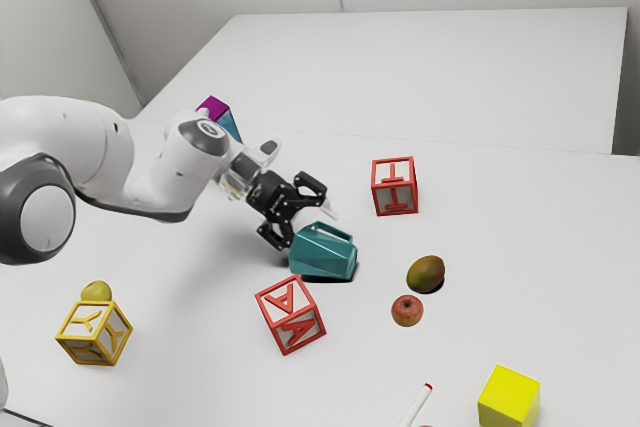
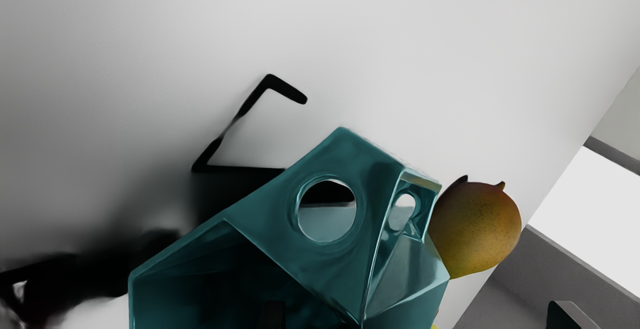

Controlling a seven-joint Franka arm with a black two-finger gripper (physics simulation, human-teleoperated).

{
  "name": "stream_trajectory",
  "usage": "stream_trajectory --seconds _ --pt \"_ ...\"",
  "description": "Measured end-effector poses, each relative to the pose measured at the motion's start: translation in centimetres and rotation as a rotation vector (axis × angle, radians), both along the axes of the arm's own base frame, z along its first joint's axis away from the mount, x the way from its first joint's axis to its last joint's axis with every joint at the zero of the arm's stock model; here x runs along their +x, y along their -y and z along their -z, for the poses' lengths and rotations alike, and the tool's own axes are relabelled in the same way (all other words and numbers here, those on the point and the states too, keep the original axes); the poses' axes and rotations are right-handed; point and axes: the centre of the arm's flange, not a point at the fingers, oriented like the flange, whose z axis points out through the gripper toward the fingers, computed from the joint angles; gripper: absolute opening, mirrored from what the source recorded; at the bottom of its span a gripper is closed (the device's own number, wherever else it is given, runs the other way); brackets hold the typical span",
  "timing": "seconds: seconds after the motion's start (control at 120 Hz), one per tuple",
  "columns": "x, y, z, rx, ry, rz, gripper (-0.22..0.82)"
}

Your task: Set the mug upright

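Teal and lying on its side, your mug (image 1: 323,255) has its mouth toward your spread fingers (image 1: 312,185), which pinch nothing; standing it upright remains.

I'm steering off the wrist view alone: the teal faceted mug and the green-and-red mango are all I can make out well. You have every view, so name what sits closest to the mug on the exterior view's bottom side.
Observer: A red-framed block with letter A on its faces, close by the mug.
Operator: Noted. Now report any pen or marker on the table.
Observer: A white marker with a red end lies on the exterior view's left of a plain yellow cube.
Operator: Give me the far left of the exterior view.
Observer: A yellow-framed block with letter Y, with a yellow-green fruit just behind it.
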Motion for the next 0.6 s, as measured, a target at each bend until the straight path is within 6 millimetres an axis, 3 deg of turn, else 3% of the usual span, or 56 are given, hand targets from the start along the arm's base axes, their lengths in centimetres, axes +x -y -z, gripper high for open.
stream_trajectory --seconds 0.108,0.225,0.383,0.6 --pt "0.2 -0.1 -0.4 0.015 0.011 0.007 0.18" --pt "0.4 0.0 -0.8 0.024 0.023 0.014 0.00" --pt "1.1 1.6 -2.3 0.020 0.056 0.038 -0.11" --pt "1.0 3.1 -2.7 0.047 0.064 0.066 -0.16"
